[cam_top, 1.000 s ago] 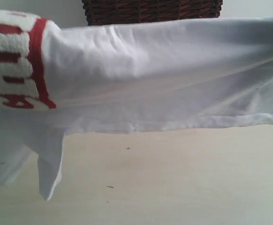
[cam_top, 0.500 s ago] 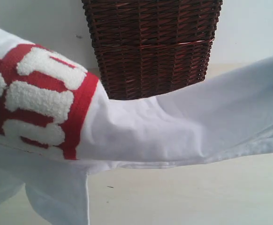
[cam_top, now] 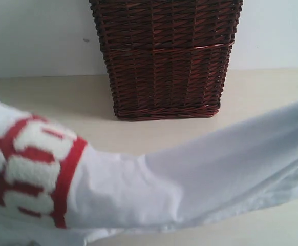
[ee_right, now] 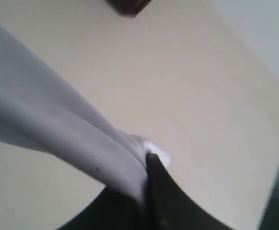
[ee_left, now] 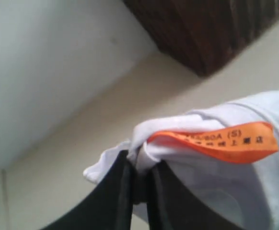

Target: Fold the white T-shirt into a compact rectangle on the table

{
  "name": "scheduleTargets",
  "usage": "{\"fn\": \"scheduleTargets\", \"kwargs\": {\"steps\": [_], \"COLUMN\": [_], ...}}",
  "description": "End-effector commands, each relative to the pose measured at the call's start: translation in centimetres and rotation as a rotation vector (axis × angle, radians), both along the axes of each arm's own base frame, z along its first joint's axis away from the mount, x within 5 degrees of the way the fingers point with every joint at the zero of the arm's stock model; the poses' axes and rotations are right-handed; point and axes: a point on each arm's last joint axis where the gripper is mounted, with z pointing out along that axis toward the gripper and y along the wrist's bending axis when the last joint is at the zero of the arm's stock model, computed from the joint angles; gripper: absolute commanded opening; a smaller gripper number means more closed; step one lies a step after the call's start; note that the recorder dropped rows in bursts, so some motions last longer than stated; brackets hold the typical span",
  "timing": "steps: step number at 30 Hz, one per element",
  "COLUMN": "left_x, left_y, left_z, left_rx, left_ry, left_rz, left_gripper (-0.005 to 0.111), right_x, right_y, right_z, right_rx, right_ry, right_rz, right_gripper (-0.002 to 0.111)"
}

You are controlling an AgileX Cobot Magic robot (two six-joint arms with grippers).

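Note:
The white T-shirt (cam_top: 190,184) stretches across the lower exterior view, high over the table (cam_top: 46,97), with its puffy red-outlined letters (cam_top: 31,174) at the left. Neither gripper shows in that view. In the left wrist view my left gripper (ee_left: 140,165) is shut on a bunched edge of the white T-shirt (ee_left: 235,191), next to its orange label (ee_left: 221,141). In the right wrist view my right gripper (ee_right: 145,165) is shut on another gathered edge of the white T-shirt (ee_right: 48,129), which runs taut away from it above the table (ee_right: 187,86).
A dark brown wicker basket (cam_top: 165,56) stands at the back middle of the table, in front of a pale wall (cam_top: 36,36). The basket's corner (ee_left: 211,28) shows in the left wrist view. The table's far edge (ee_right: 269,81) shows in the right wrist view.
The shirt has dropped from the top of the exterior view to its lower part, uncovering the basket and the table behind it. Both grips have stayed shut.

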Motion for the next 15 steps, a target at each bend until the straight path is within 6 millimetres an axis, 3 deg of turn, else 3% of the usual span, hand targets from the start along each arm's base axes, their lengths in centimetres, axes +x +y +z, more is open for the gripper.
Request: {"fn": "scheduleTargets", "kwargs": {"steps": [1, 6, 15], "left_x": [3.0, 7.5, 15.6], "left_y": [0.5, 1.4, 3.8], "left_z": [-5.7, -9.9, -14.9], "left_rx": [-0.026, 0.039, 0.149], "left_ry": [0.275, 0.362, 0.211], "left_rz": [0.016, 0.002, 0.143], "left_gripper": [0.0, 0.0, 0.0], "right_x": [3.0, 6.5, 15.7], "right_y": [1.5, 1.9, 3.2], "right_z": [-5.5, -10.2, -16.4], "right_rx": [0.013, -0.087, -0.135], "right_ry": [0.264, 0.458, 0.126], "right_rz": [0.032, 0.035, 0.03], "right_gripper": [0.0, 0.0, 0.0]}}
